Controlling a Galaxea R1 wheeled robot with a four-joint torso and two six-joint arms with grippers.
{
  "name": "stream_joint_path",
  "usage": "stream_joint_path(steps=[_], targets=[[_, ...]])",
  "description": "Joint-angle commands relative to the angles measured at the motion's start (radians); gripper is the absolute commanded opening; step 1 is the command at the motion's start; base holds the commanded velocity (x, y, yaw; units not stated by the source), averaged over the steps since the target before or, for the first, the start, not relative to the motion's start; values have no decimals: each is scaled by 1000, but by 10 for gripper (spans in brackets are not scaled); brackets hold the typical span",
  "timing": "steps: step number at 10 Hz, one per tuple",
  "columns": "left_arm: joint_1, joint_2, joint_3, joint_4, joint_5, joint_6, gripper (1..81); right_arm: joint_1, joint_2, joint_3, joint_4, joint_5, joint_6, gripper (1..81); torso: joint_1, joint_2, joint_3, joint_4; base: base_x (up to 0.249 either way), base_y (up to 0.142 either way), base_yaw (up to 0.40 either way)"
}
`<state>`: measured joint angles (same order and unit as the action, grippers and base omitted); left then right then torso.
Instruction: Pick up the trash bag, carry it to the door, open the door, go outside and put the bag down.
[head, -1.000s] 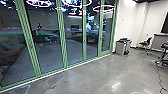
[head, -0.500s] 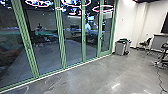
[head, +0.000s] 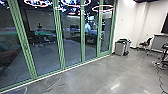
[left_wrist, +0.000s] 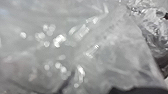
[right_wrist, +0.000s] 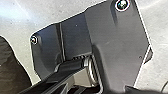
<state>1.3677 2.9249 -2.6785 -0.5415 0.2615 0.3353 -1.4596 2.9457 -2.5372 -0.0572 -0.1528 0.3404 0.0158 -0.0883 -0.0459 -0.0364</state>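
Translucent, crinkled plastic of the trash bag (left_wrist: 112, 47) lies close before the camera in the left wrist view, with bright glints on it. A dark edge runs along the bottom there; how the left gripper stands to the bag cannot be made out. In the head view the green-framed glass door (head: 106, 37) stands closed at the far end of the glass wall. The right wrist view has the robot's own dark plate over a pale floor (right_wrist: 15, 22).
A grey bin (head: 121, 47) stands against the white wall right of the door. Farther right are an office chair (head: 145, 44), a grey counter (head: 160, 42) and a dark cable (head: 159, 75) on the floor. Behind the glass wall (head: 45, 55) lies a paved surface.
The head view has shifted slightly, with the nearer glass frames now a little farther left. The door and the bin look unchanged.
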Motion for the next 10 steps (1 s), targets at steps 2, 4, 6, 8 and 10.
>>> stream_joint_path(steps=[2, 4, 6, 8, 10], targets=[[-74, -12, -1, -3, 79, -1, 10, 66, -1, 8, -7, -54, -1, 811, 0, 0, 0, 0, 93, -62, 0], [-74, -12, -1, -2, 79, -1, 10, 66, -1, 6, -9, -54, -1, 811, 0, 0, 0, 0, 94, -63, 0], [-74, -12, -1, -3, 79, -1, 10, 66, -1, 6, -9, -54, -1, 811, 0, 0, 0, 0, 97, -63, 0], [-75, -12, -1, -3, 79, -1, 10, 66, -1, 6, -9, -54, -1, 811, 0, 0, 0, 0, 98, -63, 0], [-75, -12, -1, -3, 79, -1, 10, 66, -1, 6, -9, -54, -1, 811, 0, 0, 0, 0, 110, -63, 0]])
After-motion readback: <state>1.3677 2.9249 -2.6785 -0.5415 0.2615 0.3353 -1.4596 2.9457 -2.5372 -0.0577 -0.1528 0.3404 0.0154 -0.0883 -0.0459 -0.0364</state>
